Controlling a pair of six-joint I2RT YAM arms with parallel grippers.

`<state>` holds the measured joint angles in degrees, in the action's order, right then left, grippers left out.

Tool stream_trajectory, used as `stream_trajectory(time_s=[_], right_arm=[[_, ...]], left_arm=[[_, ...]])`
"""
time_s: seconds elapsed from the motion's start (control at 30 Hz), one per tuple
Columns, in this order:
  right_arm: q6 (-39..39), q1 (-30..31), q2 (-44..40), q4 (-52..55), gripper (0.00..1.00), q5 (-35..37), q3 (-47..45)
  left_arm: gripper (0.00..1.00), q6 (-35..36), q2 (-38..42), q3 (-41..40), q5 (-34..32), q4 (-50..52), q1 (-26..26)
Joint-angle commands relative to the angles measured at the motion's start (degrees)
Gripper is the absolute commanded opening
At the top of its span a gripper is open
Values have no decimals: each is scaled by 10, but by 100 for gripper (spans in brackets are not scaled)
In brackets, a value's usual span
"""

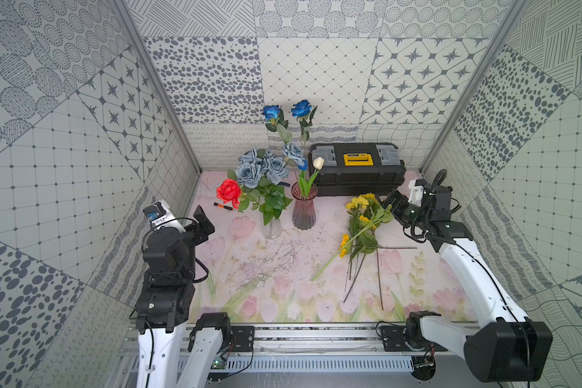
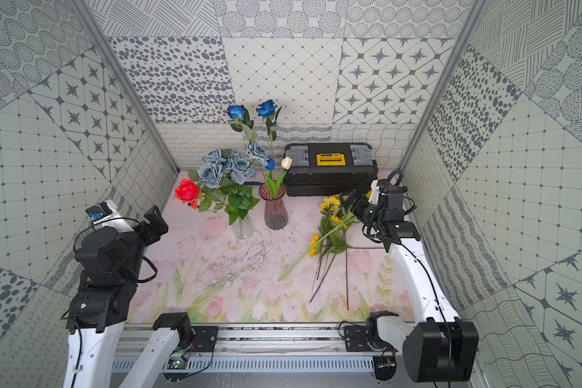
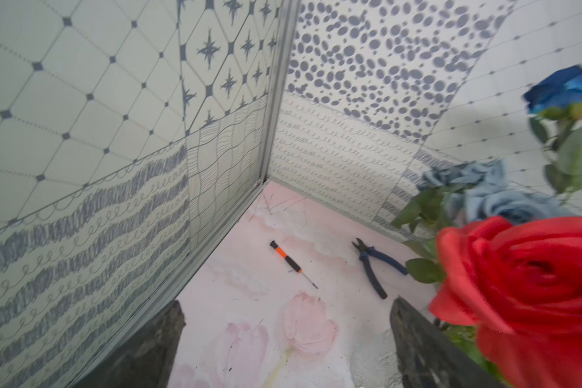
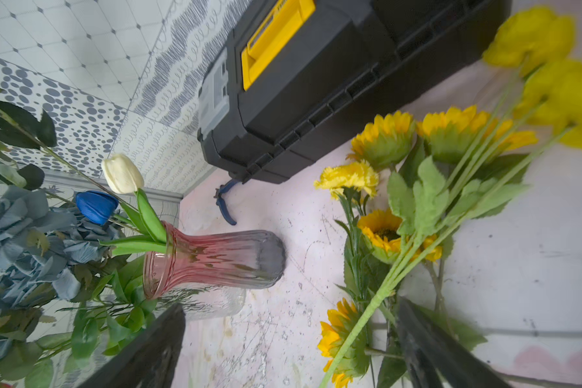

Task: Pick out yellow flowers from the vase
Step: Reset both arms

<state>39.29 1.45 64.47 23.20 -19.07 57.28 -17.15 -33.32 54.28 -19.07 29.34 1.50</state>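
**Right of the vase, the yellow flowers (image 1: pixel 363 223) lie on the bench (image 1: pixel 283 268)**

Right of the pink vase (image 1: pixel 304 210) and well clear of it, the yellow flowers rest in a loose bundle on the bench. Their blooms point toward the far side, close to the black toolbox (image 1: pixel 357 168), and their stems fan out toward the near edge. Both top views show sunflowers and fluffy yellow heads among them.

My right hand (image 1: pixel 391 203) hangs just beside the blooms, on their right. It is spread wide and grips nothing. In its wrist view one pale green stem runs up between my fingers (image 4: pixel 427 346), close beside one of them.

My left hand (image 1: pixel 205 223) is raised at the left side of the bench, also spread apart and empty. In its wrist view the red rose (image 3: pixel 524 289) is very close. A screwdriver (image 3: pixel 291 262) and pliers (image 3: pixel 372 265) lie on the bench toward the far left corner.

The pink vase stands upright and holds a white tulip (image 1: pixel 318 163) and tall blue roses (image 1: pixel 301 108). Just left of it a clear glass vase (image 1: pixel 272 230) carries grey-blue roses (image 1: pixel 259 168) and the red rose.
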Motion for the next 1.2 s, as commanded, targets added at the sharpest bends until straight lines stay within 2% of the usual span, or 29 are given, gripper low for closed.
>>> stream_trajectory(time_s=[0.0, 0.27, 0.43, 0.53, 0.63, 0.77, 0.93, 1.03, 1.17], right_arm=[[-39, -2, -24, -45, 98, 106, -20], [-79, -2, -68, -226, 98, 240, -155], [-130, -2, -65, -351, 98, 275, -240], [-161, -2, -53, -388, 98, 281, -260], [-182, -2, -48, -417, 98, 282, -289], [-202, -2, -44, -428, 98, 285, -303], [-221, -2, -44, -456, 98, 288, -318], [-230, -2, -17, -464, 98, 290, -317], [-249, -2, 19, -486, 98, 299, -326]], left_arm=[[97, -58, -8, -78, -179, -1, -1], [98, -264, -51, -166, -256, 69, 1], [98, -290, -105, -215, -265, -8, -4], [98, -263, -168, -222, -284, -83, -14], [99, -222, -224, -260, -283, -214, -19], [99, -143, -281, -327, -225, -418, -20], [99, -9, -328, -379, -160, -610, -20], [98, 34, -381, -414, -91, -760, -15], [99, 75, -481, -408, -38, -866, -14]])
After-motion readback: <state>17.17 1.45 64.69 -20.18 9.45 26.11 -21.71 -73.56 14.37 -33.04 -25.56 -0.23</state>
